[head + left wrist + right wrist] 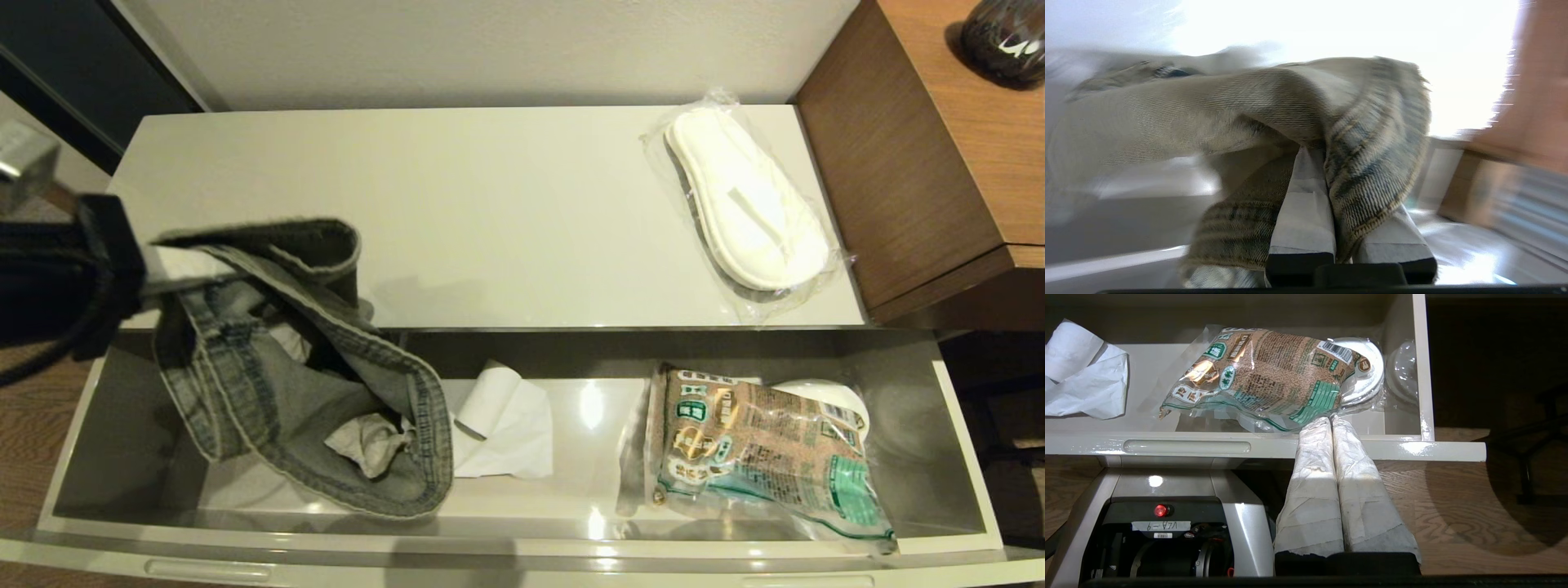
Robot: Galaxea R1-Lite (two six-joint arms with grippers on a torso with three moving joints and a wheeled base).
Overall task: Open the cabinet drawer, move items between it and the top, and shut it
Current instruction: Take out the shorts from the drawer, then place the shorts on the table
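Gripping a fold of the denim garment [302, 367], the left gripper [163, 282] is reaching in from the left side of the cabinet drawer [122, 425], and its taped fingers [1302, 212] are pinching the cloth between them. The garment is faded grey-green with pale stitched seams and a frayed edge; it is hanging from the gripper, with its lower part sagging inside the left part of the drawer. The right gripper [1331, 420] is sitting low in front of the drawer, near its right end, with the two wrapped fingers pressed together and nothing between them.

The drawer is standing open, with a glossy cream front and grey walls. Beside the garment, near the middle of the drawer, a crumpled white tissue [502, 425] is lying. Toward the right end, the brown-and-green food packet [767, 453] is lying on the pale floor. Behind the drawer, the top [457, 204] is glossy and cream-white, and the wrapped slippers [747, 200] are lying on its right end. Further right, a brown wooden desk [922, 147] is standing against the pale wall.
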